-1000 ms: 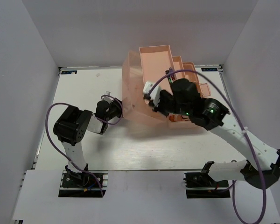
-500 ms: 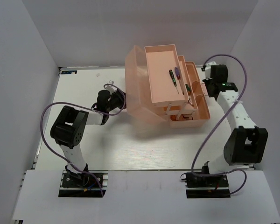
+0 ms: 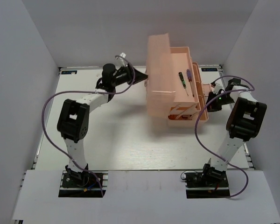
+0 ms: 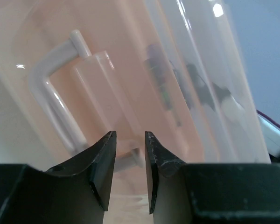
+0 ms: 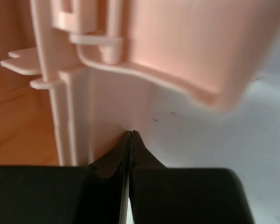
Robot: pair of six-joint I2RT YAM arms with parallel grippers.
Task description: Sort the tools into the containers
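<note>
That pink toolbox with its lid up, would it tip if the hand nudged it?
Perhaps. The toolbox looks like thin, see-through plastic, so probably light and easily slid. Its raised lid stands tall on one side, which may make it top-heavy. Only two screwdrivers visibly weigh down the tray.

Closed dark fingers [image 5: 131, 140] tips together, just beside salmon-pink toolbox [image 5: 177, 42] corner wall, white table [image 5: 233, 154] beneath

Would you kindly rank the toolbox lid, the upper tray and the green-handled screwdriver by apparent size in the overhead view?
1. Toolbox lid, standing open and seen partly edge-on, so its lead over the tray is unsure.
2. Upper tray, close to the lid in apparent area.
3. Green-handled screwdriver, plainly smallest, lying in that tray.
</note>
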